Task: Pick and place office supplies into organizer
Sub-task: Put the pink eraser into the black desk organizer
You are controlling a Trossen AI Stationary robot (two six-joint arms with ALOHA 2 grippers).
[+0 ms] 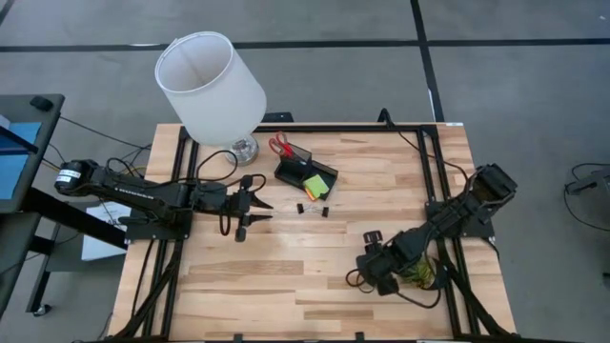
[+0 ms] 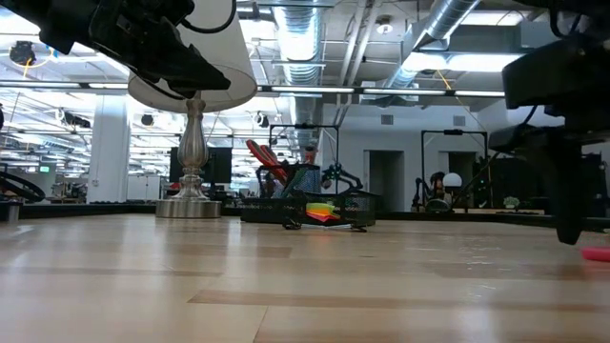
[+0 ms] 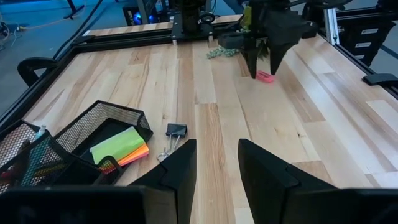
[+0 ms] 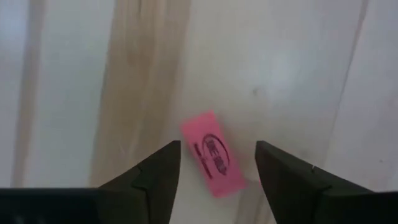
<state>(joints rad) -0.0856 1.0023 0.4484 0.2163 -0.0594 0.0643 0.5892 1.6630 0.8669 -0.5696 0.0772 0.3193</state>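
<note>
right gripper (image 4: 214,171) poised straight above the pink eraser (image 4: 212,154), fingers spread apart with nothing between them, eraser lying flat on the table (image 1: 286,286) in the gap. risk, as a judgement: eraser sits skewed to the finger line, so closing now could catch only a corner and spin or flick it away instead of pinching it. could also skid on the smooth wood if the fingers come down unevenly. a low, thin piece, so fingertips may scrape the tabletop before gripping.

looks like a small flat pink rectangle with a darker oval stamp printed on its face, edges clean, lying alone near the right arm's side of the table, well apart from the organizer (image 1: 305,174). seen from the left wrist view as a small pink sliver just under the right gripper's tips.

organizer a black mesh piece near the lamp (image 1: 212,86), already holding red-handled scissors (image 1: 281,146) in the cup and lime-green sticky notes (image 1: 317,185) in the tray; black clips (image 1: 313,209) on the wood just beside it.

left gripper (image 1: 255,211) waiting over the table near the organizer, fingers parted and empty.
</note>
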